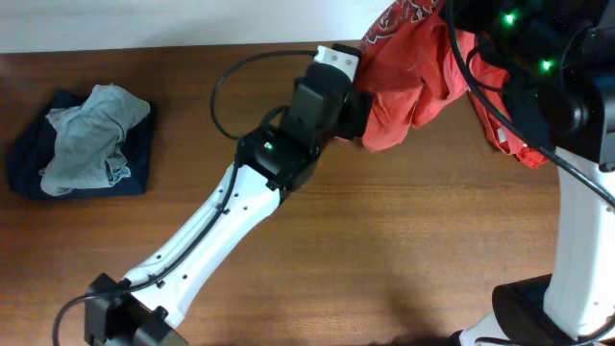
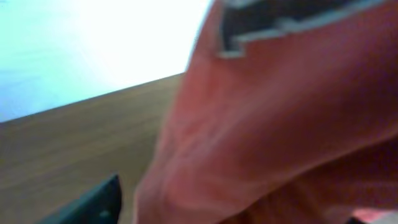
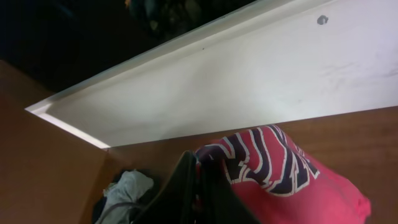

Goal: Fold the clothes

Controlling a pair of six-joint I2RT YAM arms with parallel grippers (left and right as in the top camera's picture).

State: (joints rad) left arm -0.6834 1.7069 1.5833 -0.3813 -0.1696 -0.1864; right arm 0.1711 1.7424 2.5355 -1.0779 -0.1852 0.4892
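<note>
An orange-red T-shirt (image 1: 423,77) with white-and-dark lettering hangs bunched above the table's far right. My right gripper (image 3: 198,157) is shut on the shirt's (image 3: 292,186) upper edge, with red cloth pinched between its dark fingers. My left gripper (image 1: 357,113) sits at the shirt's left edge. In the left wrist view the blurred shirt (image 2: 280,124) fills the right side. One dark finger (image 2: 93,205) stands apart from the cloth, with wood showing between them, so the jaws are wide. More clothes lie at the left: a pale grey-green garment (image 1: 91,139) on a navy one (image 1: 29,163).
The brown wooden table (image 1: 404,231) meets a white wall panel (image 3: 249,81) at its far edge. The left arm (image 1: 221,231) crosses the table diagonally from the bottom left. The right arm's white base (image 1: 577,250) stands at the right edge. The clothes pile (image 3: 127,186) also shows in the right wrist view.
</note>
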